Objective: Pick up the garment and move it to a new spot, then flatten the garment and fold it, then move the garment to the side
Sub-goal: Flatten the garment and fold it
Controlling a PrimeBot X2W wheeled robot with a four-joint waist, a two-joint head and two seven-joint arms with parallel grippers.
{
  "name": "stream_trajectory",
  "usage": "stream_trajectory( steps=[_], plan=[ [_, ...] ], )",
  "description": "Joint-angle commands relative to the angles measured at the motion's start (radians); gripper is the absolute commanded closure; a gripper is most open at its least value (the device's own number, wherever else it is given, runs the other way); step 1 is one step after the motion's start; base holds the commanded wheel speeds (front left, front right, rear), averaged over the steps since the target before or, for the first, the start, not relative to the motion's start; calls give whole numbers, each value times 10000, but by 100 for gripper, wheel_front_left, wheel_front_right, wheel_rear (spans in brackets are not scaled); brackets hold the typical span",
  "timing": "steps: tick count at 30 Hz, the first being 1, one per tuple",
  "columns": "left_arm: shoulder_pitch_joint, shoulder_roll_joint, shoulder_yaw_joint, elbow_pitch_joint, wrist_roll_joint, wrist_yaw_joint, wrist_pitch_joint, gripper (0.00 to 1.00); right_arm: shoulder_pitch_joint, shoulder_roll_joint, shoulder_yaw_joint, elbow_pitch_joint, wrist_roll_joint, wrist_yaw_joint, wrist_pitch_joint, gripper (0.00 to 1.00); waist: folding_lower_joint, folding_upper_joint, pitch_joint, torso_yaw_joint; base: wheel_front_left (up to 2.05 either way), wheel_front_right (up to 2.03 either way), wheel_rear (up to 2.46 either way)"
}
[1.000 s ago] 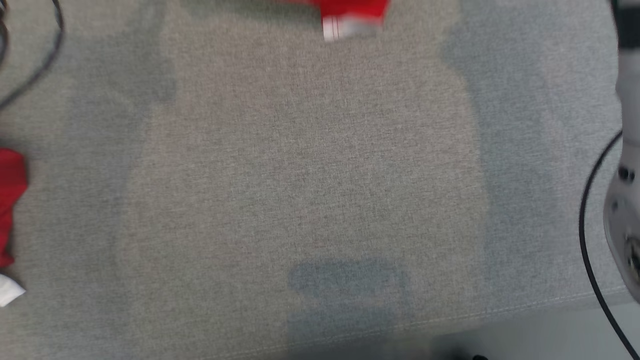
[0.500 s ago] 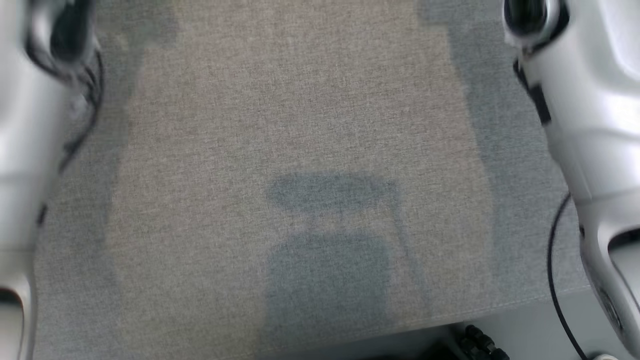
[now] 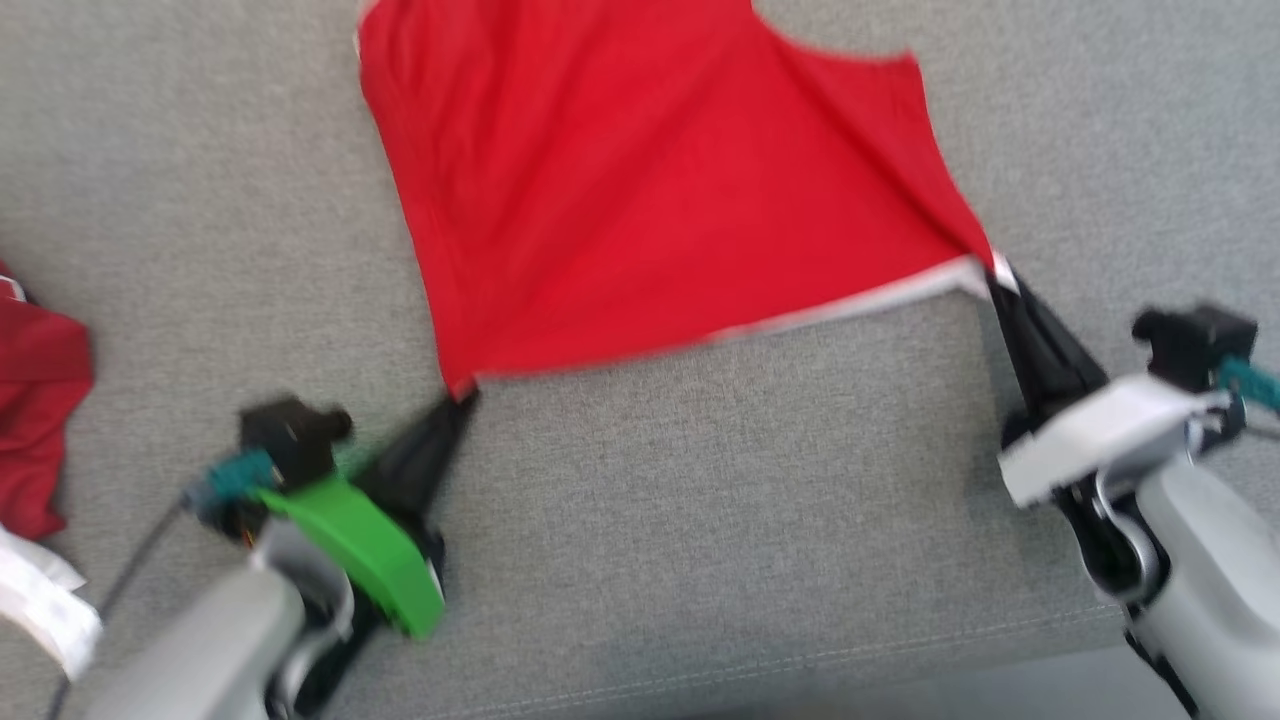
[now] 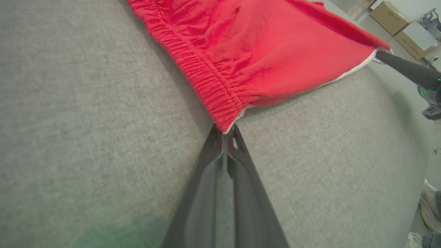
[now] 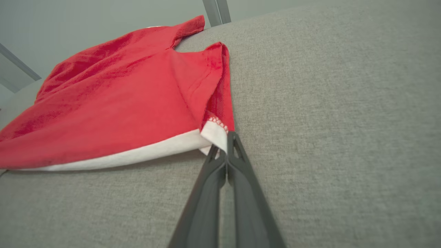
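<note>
Both hands are pinched shut on the garment. The left hand (image 3: pixel 458 402) grips the puckered waistband corner and the right hand (image 3: pixel 997 277) grips the white-hemmed corner. The red garment (image 3: pixel 650 190) spreads out beyond the fingertips over the table (image 3: pixel 700 520), with its near edge drawn taut from one hand to the other. By my reading the pick-up and move are done and this is the flattening step; folding and setting aside are left. The cloth looks like a thin soft knit with an elastic gathered band. The table cover is a coarse grey weave, seamed behind the hands. Another red piece (image 3: pixel 40 400) lies well outside the left hand.
</note>
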Motion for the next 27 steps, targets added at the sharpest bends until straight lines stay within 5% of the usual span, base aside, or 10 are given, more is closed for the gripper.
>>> stream_trajectory(
  steps=[1,8,14,20,27],
  plan=[
    [918,116,-281,-235,-24,274,38,100,814,-220,-140,-80,-115,-9,-37,100,1,0,-1585,359,0,0,0],
    [4082,-119,-682,-1741,-975,1561,-416,100,4301,-195,-1503,-949,-152,-13,-43,100,1,0,-3034,661,0,0,0],
    [5752,-185,-531,-3402,-1459,2523,-863,100,6458,-245,-2782,-2749,-349,-13,238,100,1,0,-3210,829,0,0,0],
    [5627,-410,-119,-3978,-1985,2681,-833,100,5954,160,-3261,-3741,-785,-12,892,100,1,0,-2857,1026,0,0,0],
    [3874,-1145,866,-3772,-3049,2614,-183,100,2931,310,-2712,-3421,-1411,-10,1841,100,1,0,-1602,1530,0,0,0]
  ],
)
